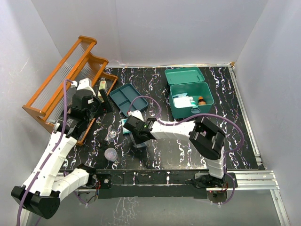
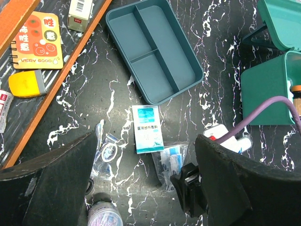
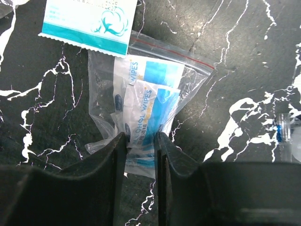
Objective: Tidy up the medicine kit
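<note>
The medicine kit (image 1: 190,99) is a teal box at the back right with its lid up and a few items inside; its corner shows in the left wrist view (image 2: 263,94). Its divided insert tray (image 1: 128,98) (image 2: 153,49) lies empty on the table to the left of it. My right gripper (image 3: 141,141) (image 1: 136,129) is down at the table, part open over the near end of a clear zip bag of alcohol wipes (image 3: 146,103) (image 2: 171,162). A little to the left, my left gripper (image 2: 146,136) (image 1: 96,106) hovers open above the table, holding nothing.
A teal-and-white gauze packet (image 2: 147,128) (image 3: 87,21) lies just beyond the bag. A clear bag with a ring (image 2: 107,150) and a small round jar (image 2: 104,215) (image 1: 110,154) sit to the left. The orange rack (image 1: 66,75) holds a notebook (image 2: 38,41).
</note>
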